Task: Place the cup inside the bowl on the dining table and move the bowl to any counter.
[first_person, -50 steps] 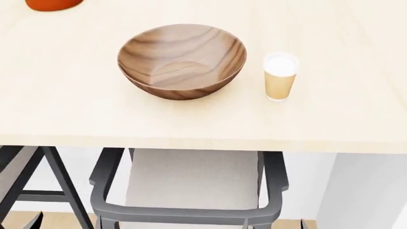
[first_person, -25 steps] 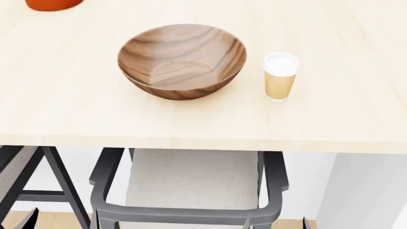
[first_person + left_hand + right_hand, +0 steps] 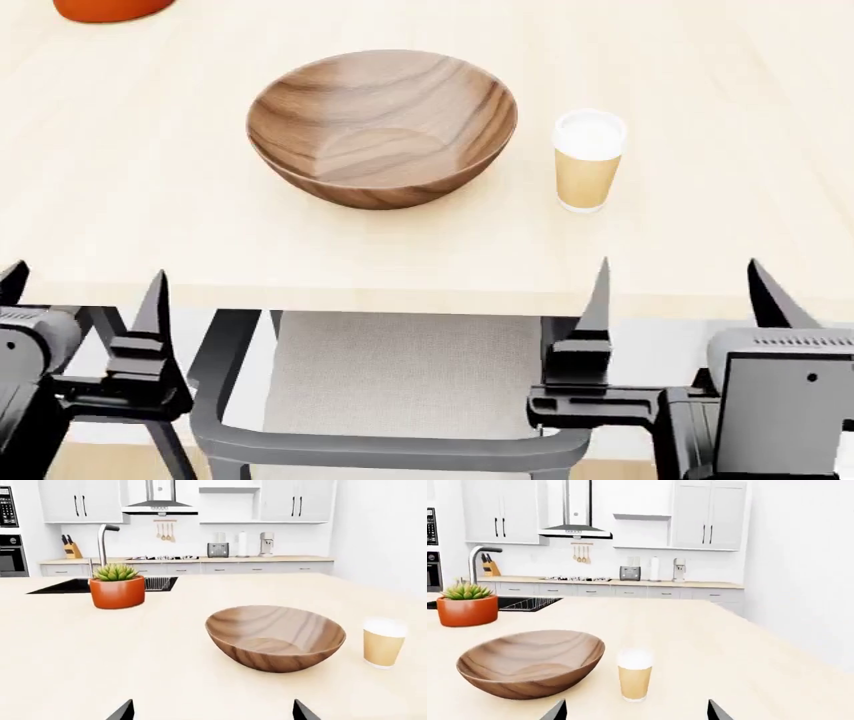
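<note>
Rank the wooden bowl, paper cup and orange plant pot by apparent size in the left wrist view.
1. Wooden bowl, clearly largest.
2. Orange plant pot.
3. Paper cup.
The pot sits farther back, so its true size may be understated.

White upper cabinets [image 3: 500, 510] and a range hood [image 3: 575, 529] line the far wall above a wooden counter [image 3: 627, 583] carrying what looks like a toaster [image 3: 630, 573]. A black sink [image 3: 100, 585] is sunk into the surface. A dark-framed chair [image 3: 400, 400] with a grey seat stands below.

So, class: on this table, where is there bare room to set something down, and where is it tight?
Bare tabletop runs along the near edge, in front of the bowl and the cup, and more lies right of the cup. The stretch between the bowl and the orange plant pot is open too. It is tight only in the narrow gap between bowl and cup.
</note>
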